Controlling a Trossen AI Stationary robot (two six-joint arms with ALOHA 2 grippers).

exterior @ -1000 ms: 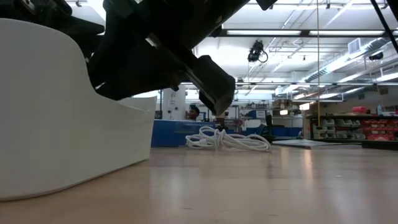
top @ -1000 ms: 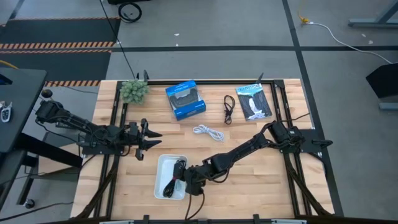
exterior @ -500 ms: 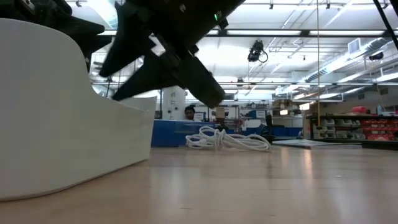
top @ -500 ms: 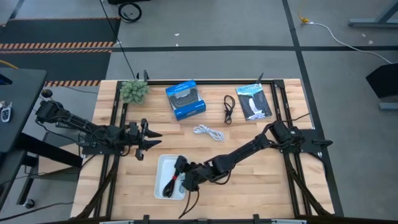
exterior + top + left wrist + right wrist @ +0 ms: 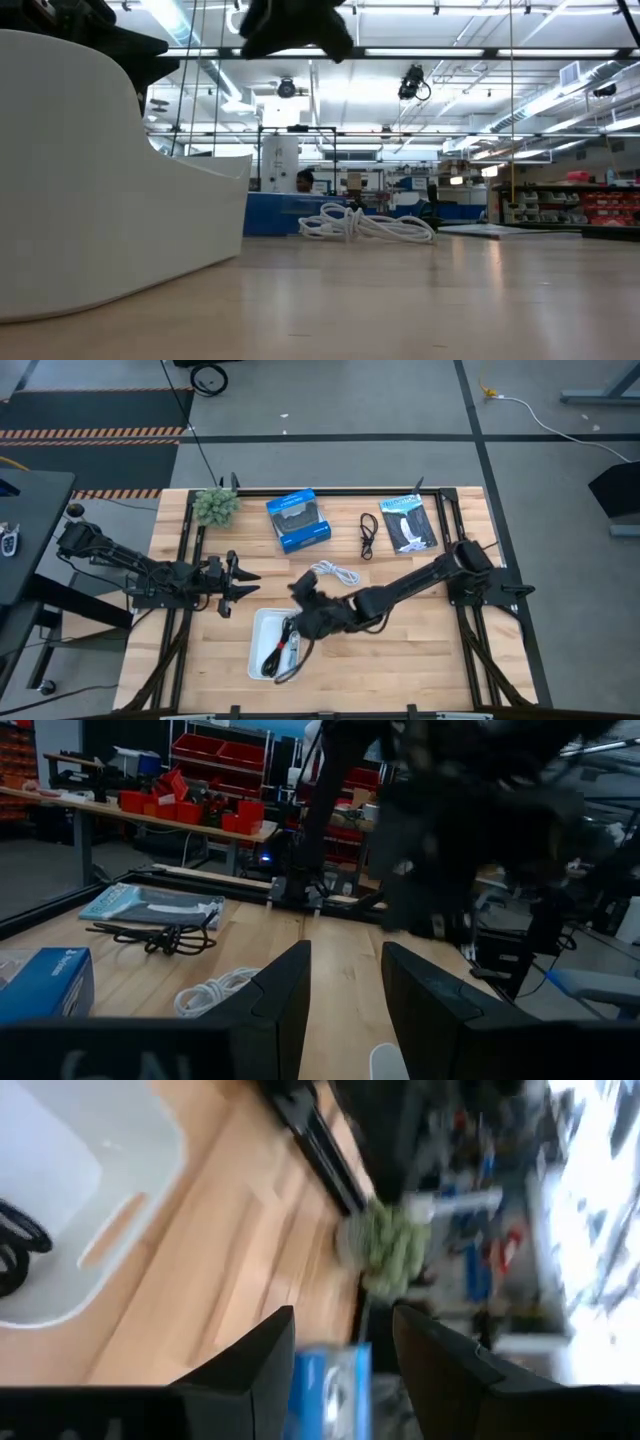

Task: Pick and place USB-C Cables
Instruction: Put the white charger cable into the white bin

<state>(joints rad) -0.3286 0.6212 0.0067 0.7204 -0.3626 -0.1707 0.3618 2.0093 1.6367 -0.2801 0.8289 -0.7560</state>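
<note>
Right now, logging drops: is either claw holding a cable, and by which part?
Nothing is held. The right claw is open and empty above the table; the left claw is open and empty too.

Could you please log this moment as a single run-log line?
right pincer: open, empty, raised beside white tray | black cable: in tray | white cable: on table | left pincer: open, idle

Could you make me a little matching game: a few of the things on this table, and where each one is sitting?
Things:
1. white cable
2. black cable
3. blue box
4. green plant

Places:
A. far left corner of the table
B. between the blue box and the dark packet
C. middle of the table, just beyond the white tray
D. right of the plant

Pairs: 1-C, 2-B, 3-D, 4-A
</note>
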